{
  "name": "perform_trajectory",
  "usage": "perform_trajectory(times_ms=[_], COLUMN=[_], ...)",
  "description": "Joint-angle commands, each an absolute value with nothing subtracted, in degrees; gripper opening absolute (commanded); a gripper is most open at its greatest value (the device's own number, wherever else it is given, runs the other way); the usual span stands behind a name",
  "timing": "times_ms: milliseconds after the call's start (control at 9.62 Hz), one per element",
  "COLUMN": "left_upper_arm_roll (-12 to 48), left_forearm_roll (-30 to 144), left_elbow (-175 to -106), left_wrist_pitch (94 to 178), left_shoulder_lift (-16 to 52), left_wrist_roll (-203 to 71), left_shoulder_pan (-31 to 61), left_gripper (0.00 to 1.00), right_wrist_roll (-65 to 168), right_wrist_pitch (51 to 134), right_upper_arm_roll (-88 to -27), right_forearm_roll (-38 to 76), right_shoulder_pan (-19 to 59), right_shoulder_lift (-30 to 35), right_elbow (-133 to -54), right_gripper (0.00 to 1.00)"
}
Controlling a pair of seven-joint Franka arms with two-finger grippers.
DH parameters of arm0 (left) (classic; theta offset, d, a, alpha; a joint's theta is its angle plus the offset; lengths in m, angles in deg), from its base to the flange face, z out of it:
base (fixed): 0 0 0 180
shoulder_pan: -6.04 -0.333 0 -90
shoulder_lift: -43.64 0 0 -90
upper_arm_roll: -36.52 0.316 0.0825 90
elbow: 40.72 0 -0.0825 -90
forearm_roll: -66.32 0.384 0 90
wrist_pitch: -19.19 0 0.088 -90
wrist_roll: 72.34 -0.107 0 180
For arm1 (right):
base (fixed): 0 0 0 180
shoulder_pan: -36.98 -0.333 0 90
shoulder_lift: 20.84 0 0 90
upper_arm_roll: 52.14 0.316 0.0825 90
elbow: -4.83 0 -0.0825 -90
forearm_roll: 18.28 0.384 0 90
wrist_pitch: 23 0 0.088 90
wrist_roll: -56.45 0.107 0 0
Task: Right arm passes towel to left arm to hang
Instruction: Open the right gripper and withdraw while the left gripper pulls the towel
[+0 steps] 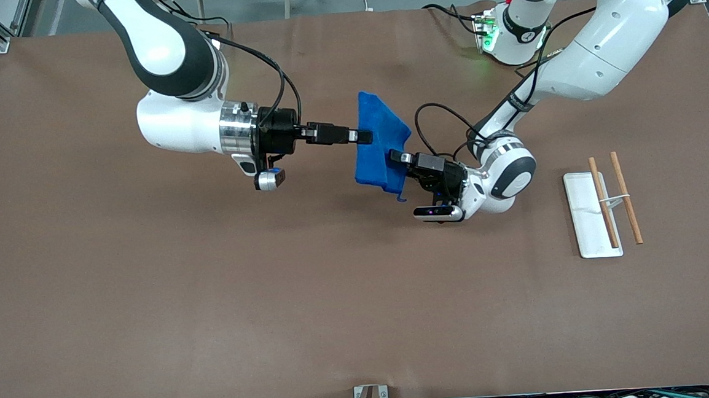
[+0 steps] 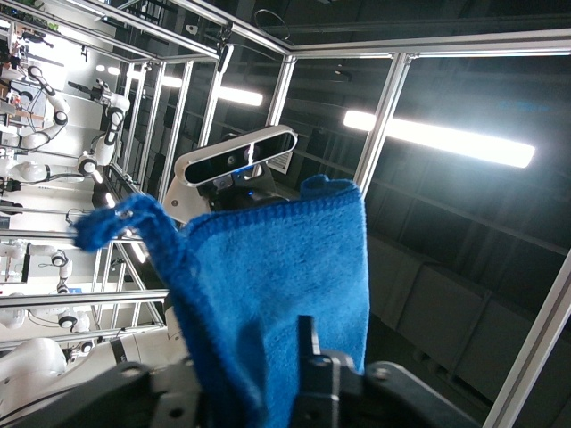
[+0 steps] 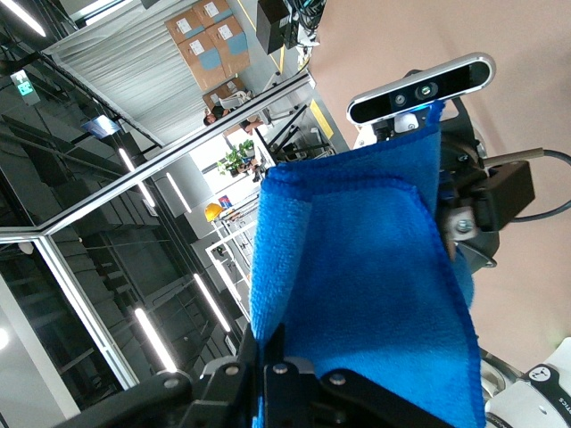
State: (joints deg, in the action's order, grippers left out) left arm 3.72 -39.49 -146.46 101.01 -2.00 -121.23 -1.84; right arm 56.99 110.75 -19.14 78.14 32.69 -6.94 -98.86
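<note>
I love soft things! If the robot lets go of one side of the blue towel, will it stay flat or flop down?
Probably flop: the towel already folds and drapes between the right gripper and left gripper. It looks fuzzy, so likely grippy, and probably light.

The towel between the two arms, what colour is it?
Bright blue all over; the towel shows best in the right wrist view.
</note>
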Motion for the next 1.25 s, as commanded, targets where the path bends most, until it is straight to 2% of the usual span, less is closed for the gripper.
perform_trajectory(times_ms=[0, 104, 208, 312, 623, 727, 935, 1143], left_upper_arm_roll=[4.00, 4.00, 4.09, 4.09, 3.91, 4.00, 4.61, 8.29], left_forearm_roll=[-38.63, -38.63, -38.63, -38.89, -38.89, -38.89, -37.93, -26.82], left_elbow=[-145.14, -144.09, -142.60, -140.67, -135.75, -132.25, -128.28, -123.80], left_wrist_pitch=[101.63, 101.63, 101.63, 101.80, 106.10, 106.89, 113.90, 116.39], left_shoulder_lift=[-3.03, -3.03, -2.86, -2.68, 0.74, 1.96, 7.31, 9.70], left_wrist_roll=[-122.26, -122.35, -121.74, -120.26, -107.03, -100.62, -88.05, -75.04], left_shoulder_pan=[-2.22, -2.31, -2.84, -3.54, -6.70, -7.06, -8.11, -8.20], left_gripper=[0.00, 0.00, 0.00, 0.00, 0.00, 0.00, 0.00, 0.00], right_wrist_roll=[56.36, 56.45, 56.45, 56.88, 56.98, 56.98, 57.77, 58.47], right_wrist_pitch=[111.29, 111.12, 111.12, 111.03, 110.42, 110.07, 110.15, 108.31], right_upper_arm_roll=[-18.92, -19.01, -19.18, -19.27, -22.33, -24.79, -30.84, -38.57], right_forearm_roll=[78.58, 78.40, 76.57, 70.38, 51.41, 44.28, 29.27, 17.63], right_shoulder_pan=[32.75, 33.10, 33.46, 34.07, 37.41, 37.42, 37.33, 37.33], right_shoulder_lift=[-6.43, -6.51, -6.51, -7.12, -9.84, -10.29, -13.00, -15.20], right_elbow=[-98.17, -98.52, -99.31, -100.80, -106.86, -107.83, -111.35, -113.02], right_gripper=[0.00, 0.02, 0.33, 0.99, 1.00, 1.00, 1.00, 1.00])
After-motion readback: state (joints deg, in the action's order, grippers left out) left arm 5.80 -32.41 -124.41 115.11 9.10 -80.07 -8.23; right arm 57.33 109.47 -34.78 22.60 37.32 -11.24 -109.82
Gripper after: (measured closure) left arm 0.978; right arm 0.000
